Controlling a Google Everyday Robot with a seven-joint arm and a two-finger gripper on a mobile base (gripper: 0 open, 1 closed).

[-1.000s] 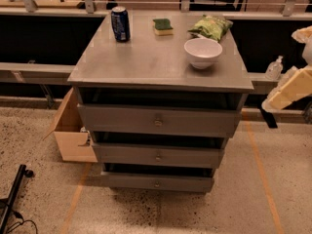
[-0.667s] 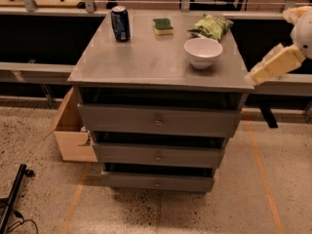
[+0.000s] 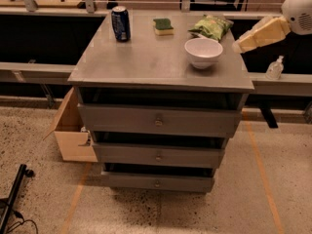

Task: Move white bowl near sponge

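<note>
White bowl (image 3: 204, 52) sits upright on the table (image 3: 146, 57), right side approx. midway front-to-back, close to the right edge, w/ nothing in it that shows. Sponge (image 3: 163, 26) lies flat, green side up, by the back edge near its middle. That puts it well apart from the bowl, so the task isn't done yet. Green snack bag (image 3: 210, 27) is at the back-right corner, just behind the bowl, i.e. between the bowl and part of the back edge. Soda can (image 3: 120, 23) stands toward the back-left corner. Gripper (image 3: 241, 44) hangs just off the right edge, up near the back-right corner, tip aimed at the bowl. Prob. lined up that way since the bowl is the nearest thing from that side. It isn't touching anything & holds nothing. It's spread wide open. Likely step: approach for a rim grasp. Glossy rim may slip. The path to the sponge runs back-left, so the bag needs avoiding, w/ the can further off.
</note>
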